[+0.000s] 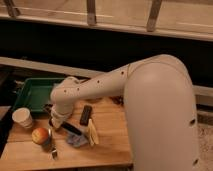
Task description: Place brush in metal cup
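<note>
Right, the gripper [56, 121] sits low at the end of the white arm [95, 90], over the wooden table [110, 145], and its jaws are clenched. A slim black brush [69, 129] runs from it toward 4 o'clock; it looks clamped near its upper end, though the exact contact is hidden behind the wrist. The metal cup [51, 142] — small, dark — stands at about 6 o'clock from the gripper, just beside the apple [40, 135]. A thin shiny handle-like piece shows below the cup; I cannot tell what it is.

Handling judgement: the brush reads as light and stiff, a narrow handle that could pivot or slip in a two-finger pinch — better held near mid-handle, head pointing down. The cup looks light and tippable, so a sideways knock would shift it.

Other items: white paper cup [22, 118] at 9 o'clock, green tray [35, 92] at 11 o'clock, flat black bar [86, 115] at 3 o'clock, yellow piece [93, 134] beside a blue-grey cloth [77, 141].
</note>
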You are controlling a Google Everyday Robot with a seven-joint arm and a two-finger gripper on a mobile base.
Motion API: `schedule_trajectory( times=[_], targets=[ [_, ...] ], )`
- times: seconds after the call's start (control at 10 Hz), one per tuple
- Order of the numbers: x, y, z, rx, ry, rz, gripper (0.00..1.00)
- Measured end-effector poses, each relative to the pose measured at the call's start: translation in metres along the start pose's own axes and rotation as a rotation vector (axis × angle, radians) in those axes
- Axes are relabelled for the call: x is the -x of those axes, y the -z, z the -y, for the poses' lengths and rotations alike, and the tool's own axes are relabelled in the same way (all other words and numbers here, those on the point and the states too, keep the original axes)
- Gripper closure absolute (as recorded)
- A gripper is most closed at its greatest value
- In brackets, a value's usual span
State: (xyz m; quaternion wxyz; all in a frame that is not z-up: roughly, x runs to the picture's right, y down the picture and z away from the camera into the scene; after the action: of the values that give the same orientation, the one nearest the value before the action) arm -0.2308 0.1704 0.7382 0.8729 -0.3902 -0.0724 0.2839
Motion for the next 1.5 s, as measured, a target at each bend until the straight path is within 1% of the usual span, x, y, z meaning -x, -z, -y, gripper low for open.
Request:
schedule_trajectory(
  times=[0.2, 0.3, 0.6, 0.8, 0.9, 1.1, 1.2, 1.5],
  targets=[
    [-0.007, -0.008, -0.008, 0.034, 0.054, -0.047, 0.96],
    [-0.012, -0.011, -0.011, 0.049, 0.068, -0.065, 0.96],
    [-0.03, -0.019, -0.016, 0.086, 0.073, -0.093, 0.96],
    [-0.038, -0.024, -0.017, 0.102, 0.066, -0.101, 0.96],
    [-0.041, -0.026, -0.016, 0.109, 0.057, -0.102, 0.92],
    [-0.044, -0.027, -0.01, 0.108, 0.026, -0.099, 0.74],
    [-0.043, -0.026, -0.008, 0.099, 0.008, -0.098, 0.61],
    [-0.04, -0.016, 0.0, 0.064, -0.018, -0.097, 0.33]
  ],
)
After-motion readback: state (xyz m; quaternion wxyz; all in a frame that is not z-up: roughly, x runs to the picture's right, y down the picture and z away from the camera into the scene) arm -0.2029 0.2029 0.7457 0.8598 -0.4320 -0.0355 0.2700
